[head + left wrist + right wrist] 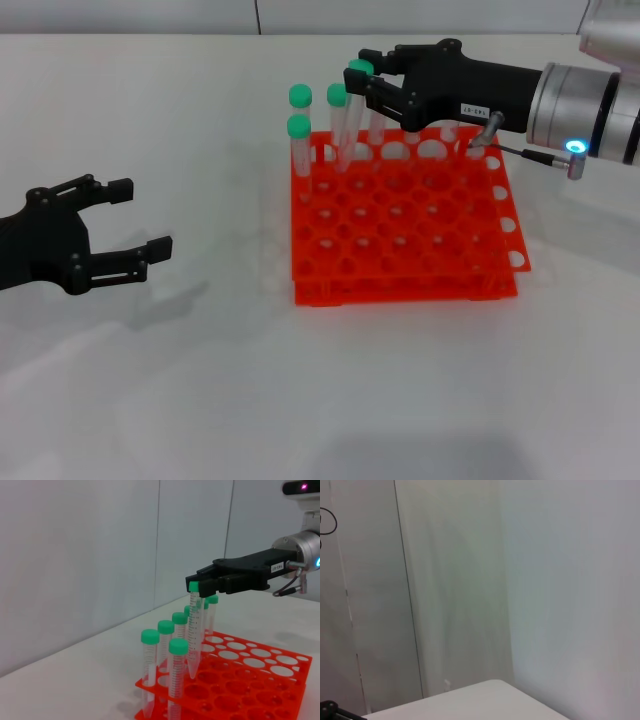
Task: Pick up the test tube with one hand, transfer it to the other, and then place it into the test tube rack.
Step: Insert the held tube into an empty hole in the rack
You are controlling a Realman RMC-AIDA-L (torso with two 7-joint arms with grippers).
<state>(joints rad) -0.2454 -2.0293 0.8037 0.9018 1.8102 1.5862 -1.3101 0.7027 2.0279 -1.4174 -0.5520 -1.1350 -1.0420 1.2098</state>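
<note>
My right gripper [366, 84], black with a white label, is shut on the green cap end of the test tube [352, 125]. It holds the tube upright over the far left part of the orange test tube rack [400, 288]. In the left wrist view the right gripper [199, 586] holds the tube [193, 630] with its pointed tip just above a hole in the rack [303, 661]. My left gripper [140, 218] is open and empty, low over the table far to the left of the rack. The right wrist view shows mostly wall and a table corner.
Several other green-capped tubes [298, 130] stand in the rack's far left holes, close beside the held tube; they also show in the left wrist view [150, 650]. White table [200, 400] lies all around the rack. A wall stands behind.
</note>
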